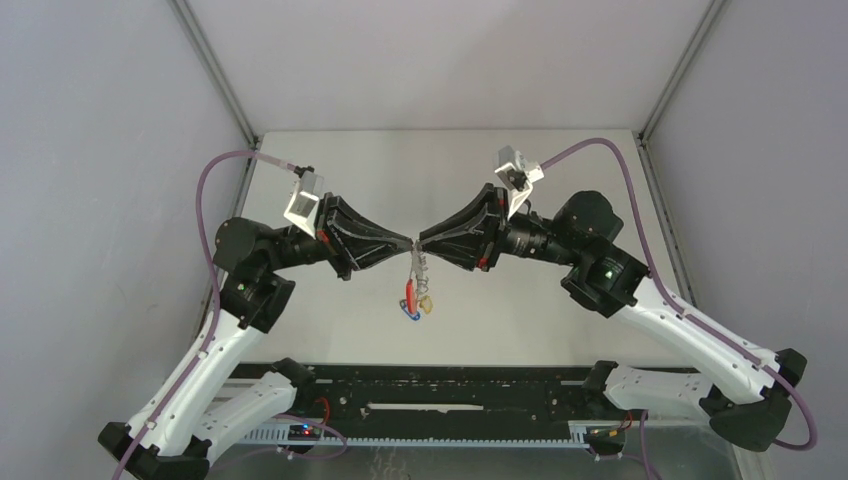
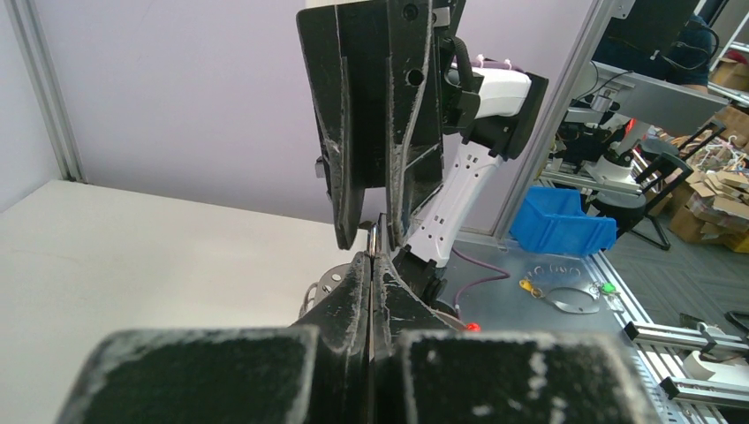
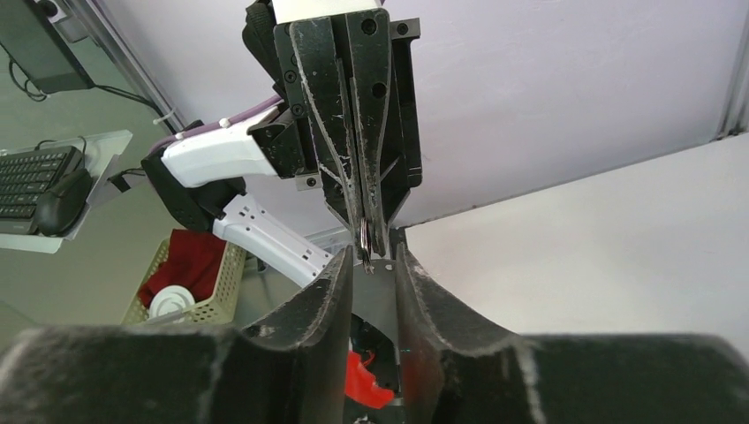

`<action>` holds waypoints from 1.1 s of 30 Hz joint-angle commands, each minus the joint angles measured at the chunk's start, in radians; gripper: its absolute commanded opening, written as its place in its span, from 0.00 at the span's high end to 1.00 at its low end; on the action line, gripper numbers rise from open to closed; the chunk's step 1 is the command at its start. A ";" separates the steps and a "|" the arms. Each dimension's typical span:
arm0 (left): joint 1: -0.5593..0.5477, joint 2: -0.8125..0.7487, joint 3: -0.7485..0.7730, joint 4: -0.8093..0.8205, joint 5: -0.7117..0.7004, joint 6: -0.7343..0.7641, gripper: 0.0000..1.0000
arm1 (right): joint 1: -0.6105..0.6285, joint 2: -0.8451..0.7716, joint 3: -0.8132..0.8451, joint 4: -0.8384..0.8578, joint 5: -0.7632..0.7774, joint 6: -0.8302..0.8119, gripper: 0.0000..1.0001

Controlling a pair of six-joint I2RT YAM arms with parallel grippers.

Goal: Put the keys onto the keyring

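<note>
My two grippers meet tip to tip above the table's middle. My right gripper (image 1: 422, 243) (image 3: 372, 253) is closing on the grey metal plate of the keyring (image 3: 380, 291), whose red band (image 3: 366, 376) shows between the fingers. The keyring (image 1: 419, 270) hangs below the tips, and its red band (image 1: 408, 293) is on its left side. The blue tag (image 1: 410, 313) and the yellow-orange tag (image 1: 428, 306) dangle at its lower end. My left gripper (image 1: 410, 243) (image 2: 372, 256) is shut on a thin wire clip (image 3: 364, 238) at the keyring's top.
The white table (image 1: 560, 180) lies inside grey walls with aluminium posts (image 1: 215, 70). Beyond the table stand a blue bin (image 2: 561, 221) and a basket holding red cloth (image 3: 190, 269). The arm bases and a black rail (image 1: 450, 385) run along the near edge.
</note>
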 commanded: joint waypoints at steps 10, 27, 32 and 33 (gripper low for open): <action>-0.001 -0.006 0.039 0.014 0.011 0.040 1.00 | -0.007 0.026 0.001 0.083 -0.062 0.032 1.00; 0.005 0.047 0.091 -0.628 0.147 0.651 0.55 | 0.051 0.140 0.307 -0.785 0.034 -0.359 1.00; 0.005 0.062 0.097 -0.682 0.111 0.713 0.59 | 0.115 0.254 0.483 -0.961 0.118 -0.439 1.00; 0.005 0.062 0.099 -0.681 0.115 0.715 0.60 | 0.128 0.275 0.509 -0.990 0.135 -0.448 1.00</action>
